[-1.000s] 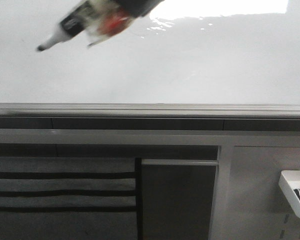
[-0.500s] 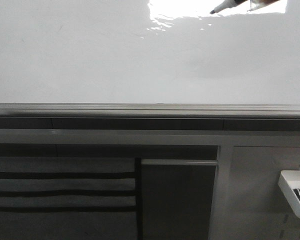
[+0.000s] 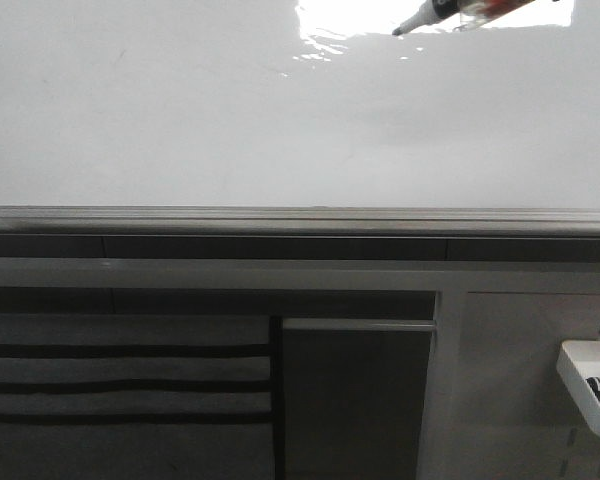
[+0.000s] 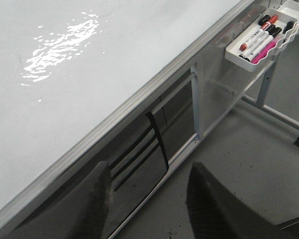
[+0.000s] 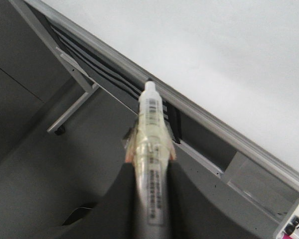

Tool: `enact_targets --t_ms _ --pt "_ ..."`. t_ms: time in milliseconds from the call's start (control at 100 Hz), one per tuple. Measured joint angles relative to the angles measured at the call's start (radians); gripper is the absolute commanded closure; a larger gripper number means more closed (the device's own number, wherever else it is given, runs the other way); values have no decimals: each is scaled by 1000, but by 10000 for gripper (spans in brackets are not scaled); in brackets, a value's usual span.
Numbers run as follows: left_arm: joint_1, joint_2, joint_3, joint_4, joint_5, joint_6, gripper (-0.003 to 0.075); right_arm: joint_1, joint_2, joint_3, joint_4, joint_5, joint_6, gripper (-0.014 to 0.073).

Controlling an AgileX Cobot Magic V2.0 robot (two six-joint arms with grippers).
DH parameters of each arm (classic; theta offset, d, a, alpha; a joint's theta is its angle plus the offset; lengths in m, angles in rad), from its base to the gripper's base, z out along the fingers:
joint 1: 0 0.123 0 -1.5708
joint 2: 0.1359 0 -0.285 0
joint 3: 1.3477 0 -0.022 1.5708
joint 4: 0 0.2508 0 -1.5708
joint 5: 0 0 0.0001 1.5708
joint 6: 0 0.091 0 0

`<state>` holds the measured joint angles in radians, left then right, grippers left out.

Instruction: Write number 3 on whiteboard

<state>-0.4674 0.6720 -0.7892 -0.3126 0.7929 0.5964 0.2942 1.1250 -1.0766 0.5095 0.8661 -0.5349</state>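
The whiteboard (image 3: 180,120) lies wide and bare, its silver frame (image 3: 300,218) along the near edge. A marker (image 3: 435,12) slants in at the far right, black tip aimed down-left over the glare. Right claw (image 5: 150,149) is clamped on that marker. Only the left wrist view shows the left claw (image 4: 149,204), fingers apart, off the frame, and a tray (image 4: 261,37) of markers at the board's corner.
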Motion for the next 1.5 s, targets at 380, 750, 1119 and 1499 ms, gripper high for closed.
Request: enact_targets --t_ms 380,750,1119,1499 --pt "0 0 0 -2 0 0 395 126 263 -229 -234 -24 145 651" --pt "0 0 0 -2 0 0 395 128 394 -275 -269 -136 155 651" --pt "0 0 0 -3 -2 0 395 71 391 -285 -281 -75 219 651" --pt "0 0 4 -3 -2 0 395 131 443 -286 -268 -89 234 651"
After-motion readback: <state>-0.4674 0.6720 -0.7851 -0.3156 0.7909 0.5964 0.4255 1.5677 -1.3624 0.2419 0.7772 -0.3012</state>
